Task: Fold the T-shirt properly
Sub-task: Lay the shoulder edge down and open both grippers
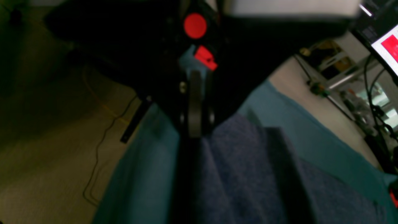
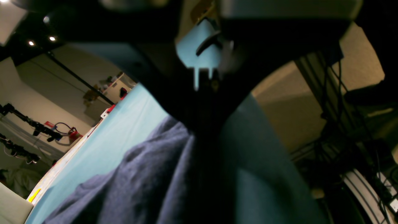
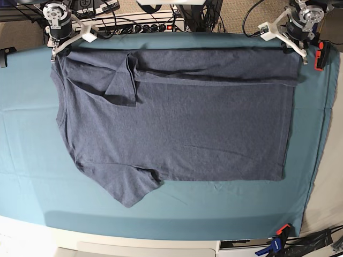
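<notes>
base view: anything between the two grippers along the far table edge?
Only the T-shirt: its folded top edge spans from the right gripper to the left gripper, over the teal cloth. Base view shows it.

I see the T-shirt (image 3: 177, 128) spread flat on the surface (image 3: 27, 155), its far edge folded over, my right gripper (image 3: 53, 58) and left gripper (image 3: 304, 60) at its far corners.

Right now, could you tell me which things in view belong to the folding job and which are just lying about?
Job: T-shirt, left gripper, right gripper, each shut on its top edge.
Lying about: blue clamp, power strip, monitor.
</notes>
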You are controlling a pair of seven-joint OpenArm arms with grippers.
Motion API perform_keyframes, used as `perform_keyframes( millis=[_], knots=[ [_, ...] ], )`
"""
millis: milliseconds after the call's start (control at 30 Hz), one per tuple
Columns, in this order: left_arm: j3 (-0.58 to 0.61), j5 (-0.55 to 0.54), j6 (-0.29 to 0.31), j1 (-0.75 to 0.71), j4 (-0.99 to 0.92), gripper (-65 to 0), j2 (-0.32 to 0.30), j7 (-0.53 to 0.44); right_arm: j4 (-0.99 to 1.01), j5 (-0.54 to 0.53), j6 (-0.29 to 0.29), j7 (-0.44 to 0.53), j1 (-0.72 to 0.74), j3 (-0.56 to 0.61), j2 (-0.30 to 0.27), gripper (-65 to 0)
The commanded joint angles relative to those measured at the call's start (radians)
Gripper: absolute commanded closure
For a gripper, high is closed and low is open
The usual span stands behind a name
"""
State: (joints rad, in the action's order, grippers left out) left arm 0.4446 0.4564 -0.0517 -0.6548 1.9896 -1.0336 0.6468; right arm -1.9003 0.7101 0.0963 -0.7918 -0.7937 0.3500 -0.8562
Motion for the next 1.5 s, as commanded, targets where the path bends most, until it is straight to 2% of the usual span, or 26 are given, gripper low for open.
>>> perform_keyframes(
  millis=[0,300,533,633,667,733,800,1100,1200,1467],
  knots=[
    [-0.003,0.008,-0.003,-0.014,0.010,0.0,-0.019,0.021,-0.010,-0.005,0.004,-0.021,-0.019,-0.004,-0.017,0.0],
    [-0.003,0.016,-0.004,-0.016,0.012,0.0,-0.019,0.033,-0.010,0.017,-0.008,-0.035,-0.059,-0.005,-0.016,0.0],
    [-0.003,0.016,-0.004,-0.015,0.012,0.0,-0.019,0.032,-0.010,0.017,-0.060,-0.019,-0.056,-0.005,-0.016,0.0],
    [-0.003,0.016,-0.004,-0.015,0.012,-0.2,-0.019,0.033,-0.010,0.016,-0.063,-0.014,-0.056,-0.005,-0.016,0.0],
    [-0.003,0.016,-0.004,-0.015,0.012,-6.0,-0.019,0.033,-0.010,0.016,-0.063,-0.011,-0.057,-0.005,-0.016,-2.0],
    [-0.003,0.016,-0.004,-0.015,0.012,-15.6,-0.019,0.033,-0.010,0.016,-0.063,-0.011,-0.057,-0.004,-0.016,-13.8],
    [-0.003,0.016,-0.004,-0.015,0.012,-19.0,-0.019,0.033,-0.010,0.016,-0.063,-0.011,-0.057,-0.004,-0.016,-18.6],
    [-0.003,0.016,-0.003,-0.016,0.012,-19.0,-0.019,0.045,-0.011,0.018,-0.063,-0.034,-0.058,-0.004,-0.016,-18.6],
    [-0.003,0.017,-0.004,-0.016,0.012,-19.0,-0.019,0.053,-0.011,0.053,-0.065,-0.050,-0.074,-0.004,-0.017,-18.6],
    [-0.003,0.038,-0.004,-0.016,0.058,-19.0,-0.020,0.087,-0.087,0.144,-0.129,-0.087,-0.136,-0.005,-0.016,-18.6]
  ],
)
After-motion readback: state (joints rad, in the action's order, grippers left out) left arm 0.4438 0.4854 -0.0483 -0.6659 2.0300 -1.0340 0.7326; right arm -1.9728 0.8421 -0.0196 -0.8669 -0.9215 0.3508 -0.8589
